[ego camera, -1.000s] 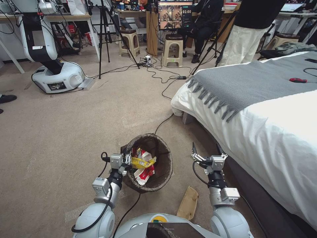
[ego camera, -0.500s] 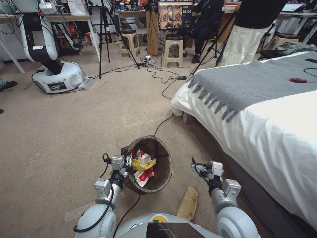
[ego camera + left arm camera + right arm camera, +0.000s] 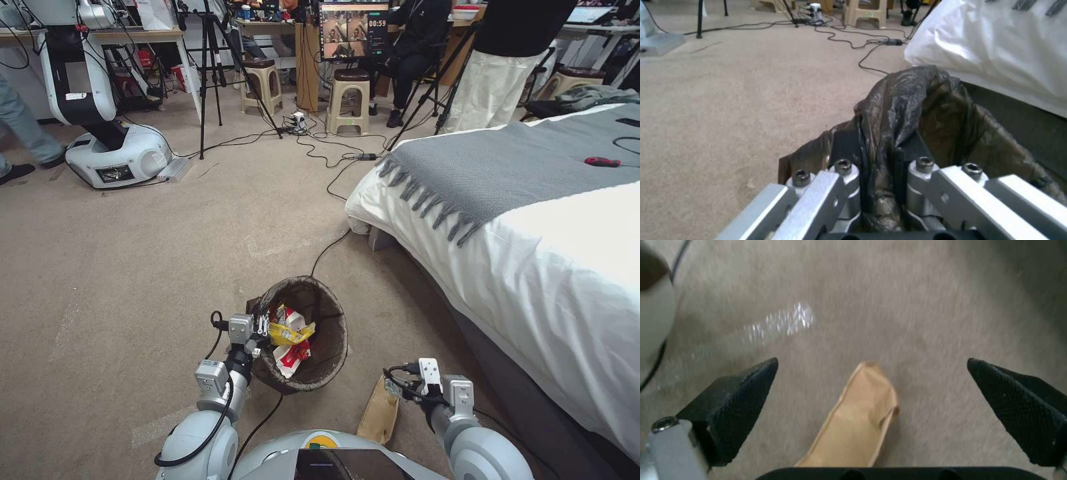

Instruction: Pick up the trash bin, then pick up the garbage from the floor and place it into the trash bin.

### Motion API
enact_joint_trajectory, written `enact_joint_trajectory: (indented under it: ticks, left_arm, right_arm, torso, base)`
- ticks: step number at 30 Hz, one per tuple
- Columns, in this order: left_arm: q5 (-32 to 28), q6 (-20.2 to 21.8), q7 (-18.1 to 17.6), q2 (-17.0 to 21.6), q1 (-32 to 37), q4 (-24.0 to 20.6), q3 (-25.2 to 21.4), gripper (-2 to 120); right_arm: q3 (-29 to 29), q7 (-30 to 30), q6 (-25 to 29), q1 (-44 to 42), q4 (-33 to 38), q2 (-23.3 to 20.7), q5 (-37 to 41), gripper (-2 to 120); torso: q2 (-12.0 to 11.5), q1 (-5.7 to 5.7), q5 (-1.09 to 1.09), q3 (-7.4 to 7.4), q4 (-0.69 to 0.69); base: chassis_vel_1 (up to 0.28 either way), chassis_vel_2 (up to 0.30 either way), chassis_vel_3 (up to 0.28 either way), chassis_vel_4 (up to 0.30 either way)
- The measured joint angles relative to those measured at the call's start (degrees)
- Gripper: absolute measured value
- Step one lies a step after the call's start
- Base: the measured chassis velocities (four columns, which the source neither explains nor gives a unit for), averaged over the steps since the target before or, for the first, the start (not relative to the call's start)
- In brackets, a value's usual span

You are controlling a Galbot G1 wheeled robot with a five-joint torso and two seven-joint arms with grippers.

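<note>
- The left hand (image 3: 257,331) was clamped on the near rim of the trash bin (image 3: 330,337), pinching its dark liner (image 3: 902,110); the bin, holding red-and-yellow garbage (image 3: 288,337), sat beside the bed (image 3: 533,267).
- The right hand (image 3: 871,413) hovered spread apart above the tan paper bag (image 3: 858,420) on the carpet (image 3: 133,267).
</note>
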Motion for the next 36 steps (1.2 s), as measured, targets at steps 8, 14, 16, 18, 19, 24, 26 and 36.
enact_joint_trajectory:
  ticks: [8, 14, 16, 18, 19, 24, 26, 36]
  left_arm:
    - [0.41, -0.04, 0.07, -0.36, -0.38, 0.93, 0.35, 8]
    - [0.56, 0.12, 0.18, -0.30, -0.52, 1.16, 0.61, 8]
    - [0.63, 0.11, 0.19, -0.31, -0.44, 1.18, 0.67, 8]
    - [0.83, 0.08, 0.22, -0.36, -0.27, 1.18, 0.73, 8]
    - [0.88, 0.08, 0.22, -0.40, -0.26, 1.17, 0.74, 8]
    - [1.10, 0.07, 0.20, -0.47, -0.21, 1.11, 0.74, 8]
    - [1.21, 0.07, 0.19, -0.49, -0.12, 1.09, 0.73, 8]
    - [1.33, -0.04, 0.15, -0.48, 0.27, 0.88, 0.66, 8]
  right_arm:
    - [-0.55, 0.46, -6.27, 0.73, -3.58, 0.94, 3.78, 100]
    - [-2.65, -1.09, -6.80, 1.77, -8.56, 2.94, 3.57, 100]
    - [-2.74, -1.15, -6.78, 2.04, -9.13, 2.89, 3.65, 100]
    - [-2.79, -1.27, -6.72, 2.61, -10.38, 2.81, 3.76, 100]
    - [-2.84, -1.44, -6.62, 2.89, -11.37, 2.86, 3.79, 100]
    - [-3.11, -1.91, -5.89, 3.57, -14.11, 3.55, 3.69, 100]
    - [-3.32, -2.46, -5.25, 3.84, -15.90, 3.98, 3.26, 100]
    - [-5.45, -4.96, -2.93, 5.45, -23.25, 6.40, 0.28, 86]
  torso:
    - [0.00, 0.00, -0.01, 0.00, 0.00]
    - [0.00, 0.00, -0.02, 0.00, 0.01]
    - [0.00, 0.00, -0.02, 0.00, 0.00]
    - [0.00, 0.00, -0.02, 0.00, 0.01]
    - [0.00, 0.00, -0.02, 0.00, 0.01]
    - [0.00, 0.00, -0.02, 0.00, 0.00]
    - [0.00, 0.00, -0.02, 0.00, 0.00]
    - [0.00, 0.00, -0.02, 0.00, 0.00]
  base:
    - [0.000, 0.000, 0.000, 0.000]
    - [0.000, 0.000, 0.000, 0.000]
    - [0.000, 0.000, 0.000, 0.000]
    - [0.000, 0.000, 0.000, 0.000]
    - [0.000, 0.000, 0.000, 0.000]
    - [0.000, 0.000, 0.000, 0.000]
    - [0.000, 0.000, 0.000, 0.000]
    - [0.000, 0.000, 0.000, 0.000]
